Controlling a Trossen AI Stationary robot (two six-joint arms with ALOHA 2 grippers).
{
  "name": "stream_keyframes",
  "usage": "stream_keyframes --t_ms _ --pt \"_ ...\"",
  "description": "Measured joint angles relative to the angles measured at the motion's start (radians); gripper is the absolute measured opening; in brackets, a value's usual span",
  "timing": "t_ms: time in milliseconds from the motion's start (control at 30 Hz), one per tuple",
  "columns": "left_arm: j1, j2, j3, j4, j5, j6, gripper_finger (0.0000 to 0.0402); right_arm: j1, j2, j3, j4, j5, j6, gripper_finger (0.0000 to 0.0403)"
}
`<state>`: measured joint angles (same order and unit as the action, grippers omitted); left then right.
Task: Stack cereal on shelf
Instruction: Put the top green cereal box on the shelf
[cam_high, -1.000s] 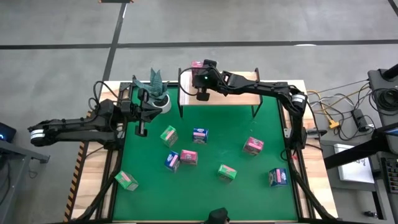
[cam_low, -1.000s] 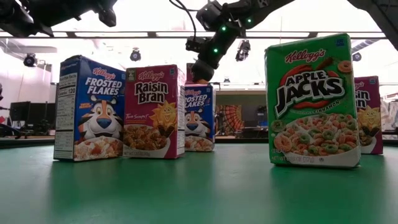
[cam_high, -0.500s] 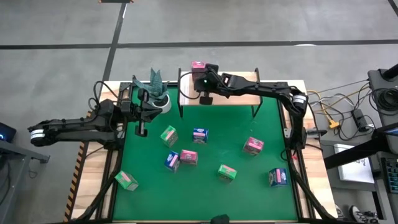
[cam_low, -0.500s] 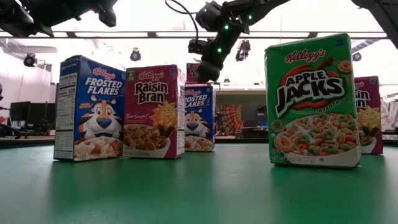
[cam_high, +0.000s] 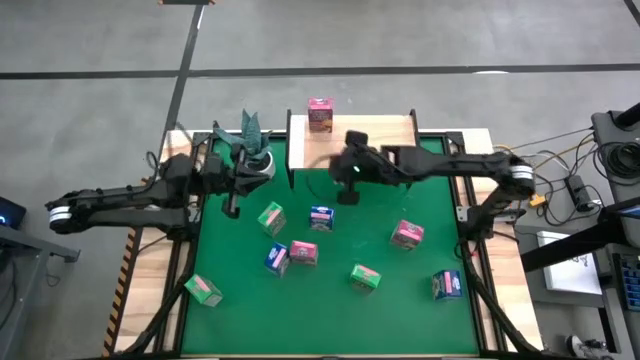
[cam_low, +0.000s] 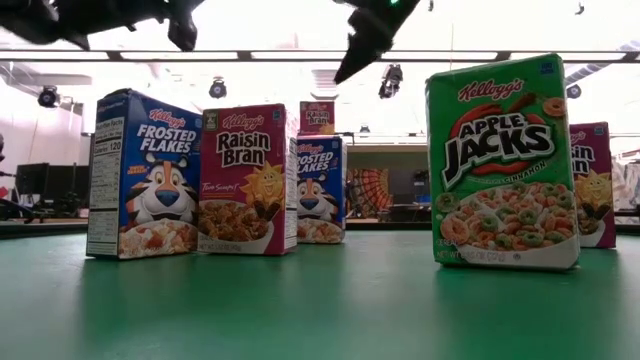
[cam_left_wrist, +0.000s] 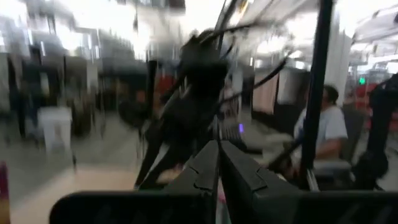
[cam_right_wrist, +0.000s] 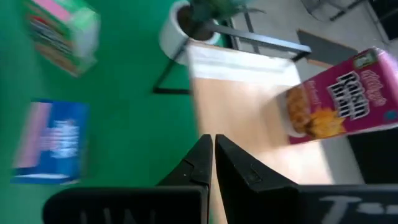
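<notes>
**One pink box on shelf, both grippers empty**

I see one pink box (cam_high: 320, 114) upright on the shelf (cam_high: 375, 128), near its left end; rt wrist cam shows it as Raisin Bran (cam_right_wrist: 342, 99) standing on the pale board. Other eight boxes sit on the green mat (cam_high: 420, 190): a green box (cam_high: 270, 217) and blue box (cam_high: 321, 216) nearest the shelf, blue/pink pair (cam_high: 291, 256) touching mid-mat, pink (cam_high: 406, 234) to the right, green (cam_high: 364, 277) below it, blue (cam_high: 447, 285) at right edge, green (cam_high: 204, 290) at left edge.

Right gripper (cam_high: 347, 192) hangs over the mat just in front of the shelf, fingers (cam_right_wrist: 200, 163) pressed together, holding nothing. Left gripper (cam_high: 231, 205) is at the mat's left edge by a potted plant (cam_high: 252, 145), fingers together, empty. A person (cam_left_wrist: 326, 134) sits in the room beyond.
</notes>
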<state>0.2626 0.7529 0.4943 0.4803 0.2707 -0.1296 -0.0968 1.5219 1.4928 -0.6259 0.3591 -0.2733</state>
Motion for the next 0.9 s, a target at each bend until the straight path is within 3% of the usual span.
stream_keyframes --t_ms 300,533,700,900 --pt "-0.028 0.123 0.190 -0.435 -0.009 -0.144 0.0000 0.149 -0.266 -0.374 0.283 0.000 0.049 0.0009" --pt "-0.091 0.230 0.363 -0.855 -0.140 -0.278 0.0000 0.189 -0.452 -0.632 0.522 0.000 0.030 0.0009" --pt "-0.137 0.327 0.478 -1.133 -0.181 -0.419 0.0000 0.190 -0.551 -0.753 0.628 0.001 0.027 0.0009" --pt "-0.178 0.432 0.552 -1.330 -0.183 -0.570 0.0000 0.191 -0.617 -0.817 0.662 -0.004 0.029 0.0009"
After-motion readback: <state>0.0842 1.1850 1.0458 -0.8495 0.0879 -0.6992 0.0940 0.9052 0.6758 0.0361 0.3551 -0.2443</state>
